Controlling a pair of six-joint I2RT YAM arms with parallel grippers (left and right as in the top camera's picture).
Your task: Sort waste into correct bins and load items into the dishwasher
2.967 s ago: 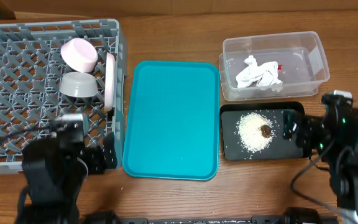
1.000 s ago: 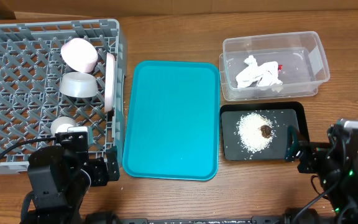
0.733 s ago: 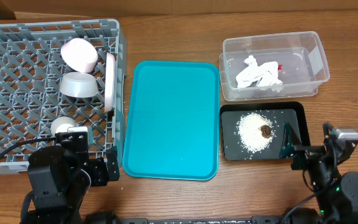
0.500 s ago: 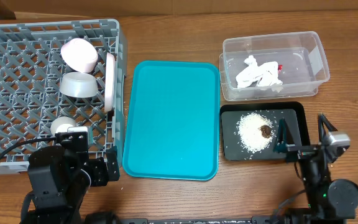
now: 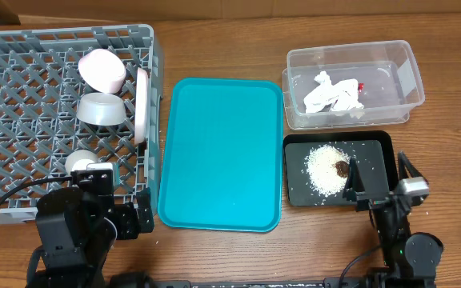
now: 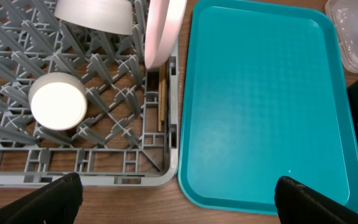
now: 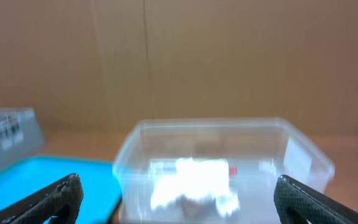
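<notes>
Far left first: the large square grey plastic dish rack (image 5: 22, 80) holds every dish. The small pink bowl (image 5: 102, 70) and the grey bowl (image 5: 101, 110) lean tilted among the pegs near its right side, which I judge lets them drain and keeps them from rolling. Just beside them the round white plate (image 5: 142, 104) stands on edge against the right wall, propped by the lattice. The small white cup (image 6: 57, 102) sits in a cell nearer me; I cannot tell whether its mouth is up or down. The pair of wooden chopsticks (image 6: 163, 106) lies lengthwise in the narrow channel along that wall, below the plate, where I reckon it cannot slip through the grid. My left gripper (image 6: 178, 196) hangs over the rack's near corner, fingers spread wide, nothing between them. The flat teal plastic tray (image 5: 221, 152) in the middle is bare. On the right, the clear plastic rectangular tub (image 5: 406, 68) holds the crumpled white paper napkin (image 5: 330, 94) with the dark red wrapper (image 5: 360, 86) touching it: dry rubbish together. The shallow black rectangular tray (image 5: 378, 144) just in front has the loose white rice grains (image 5: 322, 166) heaped with the small brown food bits (image 5: 342, 168) on top. My right gripper (image 5: 378, 178) sits at that tray's near edge, fully open and empty, facing the tub. I judge the sorting complete.
</notes>
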